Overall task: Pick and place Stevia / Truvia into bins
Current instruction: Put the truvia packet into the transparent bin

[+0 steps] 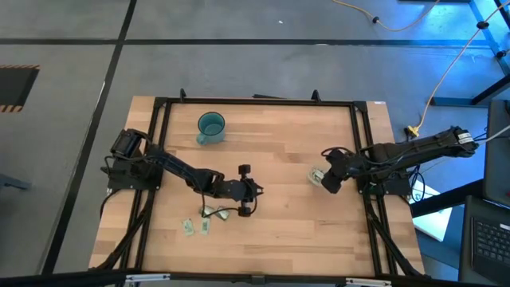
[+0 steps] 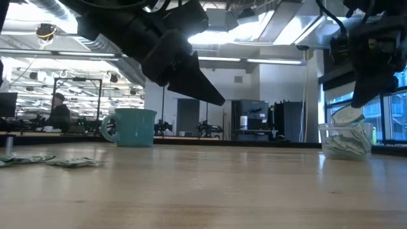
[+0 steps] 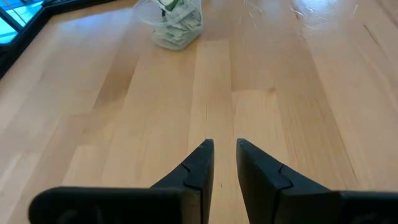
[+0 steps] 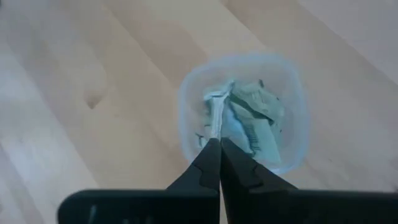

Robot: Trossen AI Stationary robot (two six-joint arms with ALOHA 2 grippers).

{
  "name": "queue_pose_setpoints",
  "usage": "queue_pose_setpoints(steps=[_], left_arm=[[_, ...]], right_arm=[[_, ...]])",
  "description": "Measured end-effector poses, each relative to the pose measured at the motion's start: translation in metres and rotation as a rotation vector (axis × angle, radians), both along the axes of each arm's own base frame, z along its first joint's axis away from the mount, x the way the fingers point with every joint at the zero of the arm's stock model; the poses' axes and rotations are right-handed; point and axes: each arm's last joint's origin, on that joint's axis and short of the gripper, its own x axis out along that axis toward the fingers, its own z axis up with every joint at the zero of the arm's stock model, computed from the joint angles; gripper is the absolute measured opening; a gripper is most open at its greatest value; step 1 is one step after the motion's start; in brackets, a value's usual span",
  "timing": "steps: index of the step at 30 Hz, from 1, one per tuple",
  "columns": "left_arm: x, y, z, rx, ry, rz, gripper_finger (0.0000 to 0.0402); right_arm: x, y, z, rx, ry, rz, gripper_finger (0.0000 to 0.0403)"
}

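A: Right, start at the near edge of the table (image 1: 303, 223). What do you see there?

B: You have a few loose sachets (image 1: 196, 228) lying flat near the front-left of the table; in the low view they show as pale green-and-white slips at the far left. Just beyond them your left gripper (image 1: 253, 199) hangs above the bare wood, near the middle of the table.

A: And its jaws?

B: Your left wrist view shows them a narrow gap apart, with nothing between them, only table planks below.

A: Now the right side.

B: Your right gripper (image 4: 219, 144) is poised over the clear cup (image 4: 292, 115), which stands by the right edge of the table. The jaws are pressed together, and a sachet held in the right gripper (image 4: 216, 115) hangs down from their tips. You can see it is pinched, a pale strip over the cup's mouth.

A: Is anything in that cup?

B: Yes, you have a heap of green-and-white sachets in the clear cup (image 4: 252, 121), filling much of it.

A: And farther back?

B: The teal cup (image 1: 211, 127) stands upright towards the back-left of the table, well apart from both arms. You cannot tell from these views whether it holds anything. Beyond the table, the low view shows a person (image 2: 59, 111) far off at the left
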Motion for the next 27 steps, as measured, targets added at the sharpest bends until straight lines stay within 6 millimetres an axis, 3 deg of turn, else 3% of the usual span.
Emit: queue_pose_setpoints(steps=[9,19,27], left_arm=[[0.000,0.000,-0.001,0.000,0.008,-0.003,0.0063],[-0.001,0.000,-0.001,0.002,0.013,-0.003,0.0060],[-0.001,0.000,-0.001,-0.005,0.011,0.013,0.0059]], right_arm=[[-0.001,0.000,-0.023,-0.023,0.109,-0.001,0.0002],[0.003,0.000,-0.027,-0.045,0.125,0.018,0.0005],[0.003,-0.001,-0.026,-0.092,0.107,-0.010,0.0070]])
